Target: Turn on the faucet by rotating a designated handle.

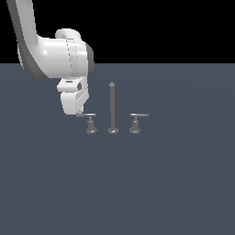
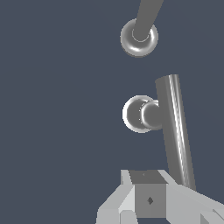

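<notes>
Faucet [image 1: 112, 110]: I read three grey metal pieces in a row on the dark floor [image 1: 174, 183]; the tall thin spout rod stands in the middle on a round foot.
Designated handle [image 1: 90, 123]: the piece on the exterior view's left; short post on a flared base, thin flat bar on top reaching toward the exterior view's left. In the wrist view the bar runs long from the post down to the finger block.
Other handle [image 1: 136, 123]: on the exterior view's right of the spout, bar pointing the opposite way, well apart from the arm.
Arm [image 1: 55, 55]: white, coming in from the upper left of the exterior view, wrist angled down.
Gripper [image 1: 79, 111]: I see its tip right at the outer end of the designated handle's bar, seemingly touching it.
Jaws: I cannot tell whether they are open or closed; the wrist view shows only one grey pad face [image 2: 150, 199] just beside the bar end.
</notes>
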Tool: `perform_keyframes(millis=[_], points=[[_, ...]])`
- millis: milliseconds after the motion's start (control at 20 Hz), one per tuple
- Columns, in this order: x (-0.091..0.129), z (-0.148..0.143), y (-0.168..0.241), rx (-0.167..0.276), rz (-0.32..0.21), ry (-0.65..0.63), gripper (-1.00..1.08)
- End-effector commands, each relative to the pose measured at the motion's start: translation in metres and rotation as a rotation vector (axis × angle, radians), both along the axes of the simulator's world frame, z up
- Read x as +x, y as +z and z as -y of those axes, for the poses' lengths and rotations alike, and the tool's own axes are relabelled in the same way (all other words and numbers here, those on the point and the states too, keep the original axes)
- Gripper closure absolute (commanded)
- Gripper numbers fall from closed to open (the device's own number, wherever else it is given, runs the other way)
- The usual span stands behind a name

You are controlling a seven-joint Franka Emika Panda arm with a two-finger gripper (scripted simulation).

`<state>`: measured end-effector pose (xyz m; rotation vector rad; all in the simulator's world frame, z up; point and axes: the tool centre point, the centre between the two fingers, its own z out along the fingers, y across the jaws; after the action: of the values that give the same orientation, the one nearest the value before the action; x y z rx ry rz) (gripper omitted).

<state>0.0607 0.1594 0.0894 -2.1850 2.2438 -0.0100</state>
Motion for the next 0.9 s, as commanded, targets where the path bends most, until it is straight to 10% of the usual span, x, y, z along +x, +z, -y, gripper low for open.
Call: perform_keyframes(millis=[0,850], points=[[-0.008,0.001,0.0,-0.002,-0.005,0.001,1.08],[-0.047,0.005,0.0,0.003,-0.006,0.011,1.08]])
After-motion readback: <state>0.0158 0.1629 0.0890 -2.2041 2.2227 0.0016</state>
